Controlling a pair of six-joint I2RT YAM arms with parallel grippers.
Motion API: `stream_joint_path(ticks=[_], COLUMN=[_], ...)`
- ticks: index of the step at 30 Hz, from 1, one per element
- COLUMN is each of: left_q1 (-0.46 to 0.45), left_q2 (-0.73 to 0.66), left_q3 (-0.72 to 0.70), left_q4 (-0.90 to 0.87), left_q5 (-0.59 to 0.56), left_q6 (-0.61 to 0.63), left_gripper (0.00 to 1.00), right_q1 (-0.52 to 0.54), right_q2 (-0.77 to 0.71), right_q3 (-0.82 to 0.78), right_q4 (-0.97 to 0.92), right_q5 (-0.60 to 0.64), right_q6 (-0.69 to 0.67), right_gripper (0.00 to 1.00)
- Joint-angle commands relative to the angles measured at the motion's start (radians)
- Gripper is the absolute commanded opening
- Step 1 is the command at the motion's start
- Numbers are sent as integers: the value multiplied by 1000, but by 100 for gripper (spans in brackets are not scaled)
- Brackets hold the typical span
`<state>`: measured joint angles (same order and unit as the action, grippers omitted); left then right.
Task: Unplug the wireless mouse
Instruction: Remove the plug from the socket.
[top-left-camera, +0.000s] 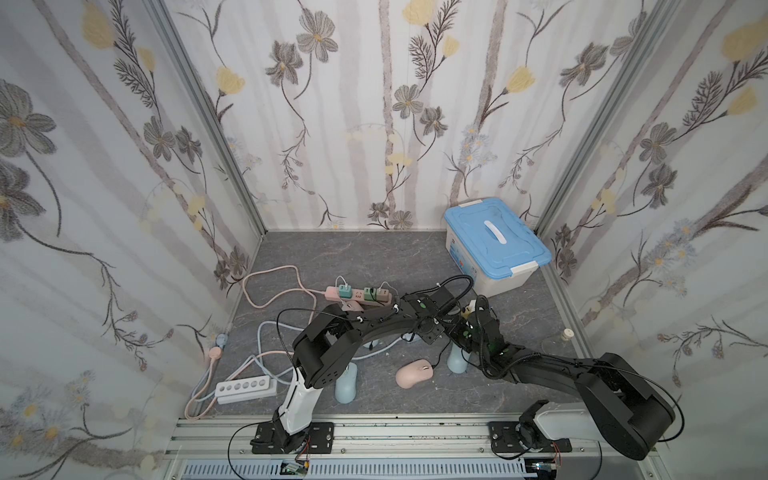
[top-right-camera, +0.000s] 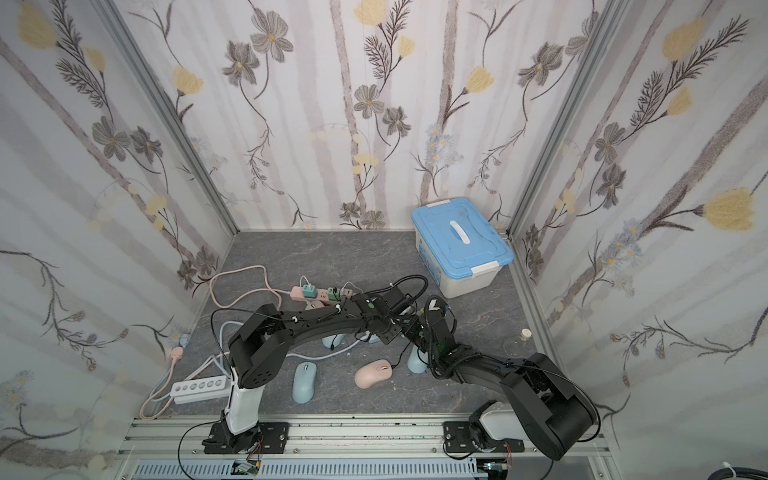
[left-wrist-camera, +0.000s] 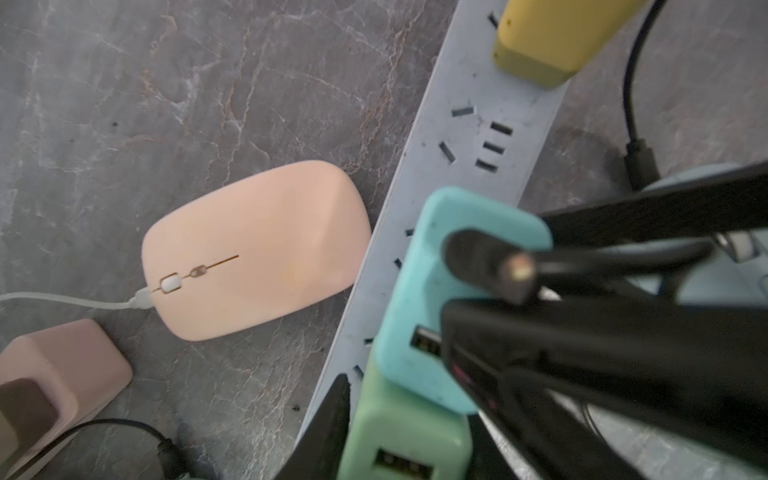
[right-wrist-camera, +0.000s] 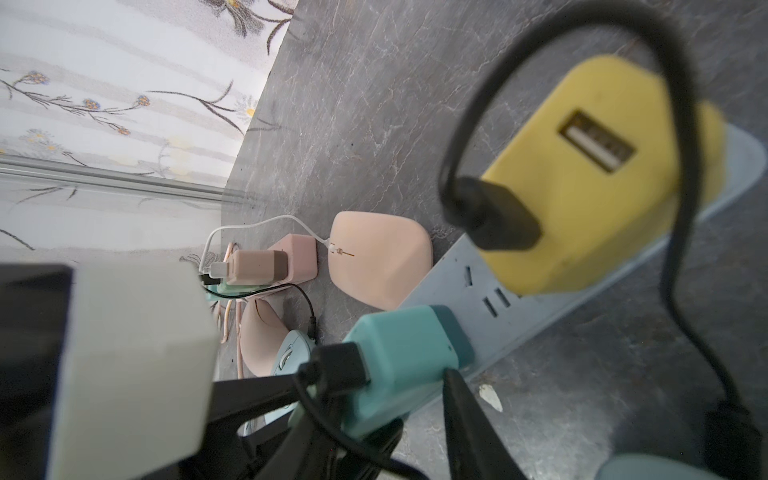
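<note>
Left gripper (left-wrist-camera: 503, 274) astride green charger, right gripper (right-wrist-camera: 380, 386) astride teal charger (right-wrist-camera: 407, 349), hold uncertain; box label (top-left-camera: 459, 256) illegible.

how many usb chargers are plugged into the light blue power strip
3 on the light blue power strip: a yellow charger near one end, a teal charger further along, and a green charger right beside the teal one. More may be hidden beyond it.

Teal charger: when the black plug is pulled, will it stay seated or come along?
The teal charger stands tall on the blue strip, so it may rock or lift with the black plug. The strip looks thin and light, so could slide.
</note>
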<state>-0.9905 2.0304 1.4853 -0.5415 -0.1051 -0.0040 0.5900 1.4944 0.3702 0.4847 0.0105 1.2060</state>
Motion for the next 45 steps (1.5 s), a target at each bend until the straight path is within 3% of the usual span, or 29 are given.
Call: stream_joint_path(ticks=[1,6,14,22,25,31,33,38,43,45], left_q1=[14,21,-6,17,24,11,10,22,60,64], left_q2=[32,24,-62,25,26,-52,-62,18,30,26], left_q3=[52,104,-70,126,124,-56,-77,85,116,102], left_q4=[34,-32,197,-67,-65,179,200,-24,-91,-62], left_q5=[96,257,78,270,209,-8,0,127,307,269], left_q6=[-48,-50,-28,13,8,-6,7,16,-15,-35], left_gripper=[0,0,0,0,0,0,0,0,0,0], right_q1=[1,2,1,1,3,5,7,10,15,18], right_q2=[19,24,35,40,44,61,68,73,76,80], right_q3=[1,-1,-6,-7,-8,-8,-6,-7,-7,-5], right_q4=[-72,-71,-65,-65,-58,-45,-44,-43,-35,-35], right_q5=[13,13,8,7,7,0,-4,-3,-3,-3], right_q6=[30,33,46,48,50,62,63,67,68,69], right_gripper=[39,39,38,39,39,38,39,39,39,39])
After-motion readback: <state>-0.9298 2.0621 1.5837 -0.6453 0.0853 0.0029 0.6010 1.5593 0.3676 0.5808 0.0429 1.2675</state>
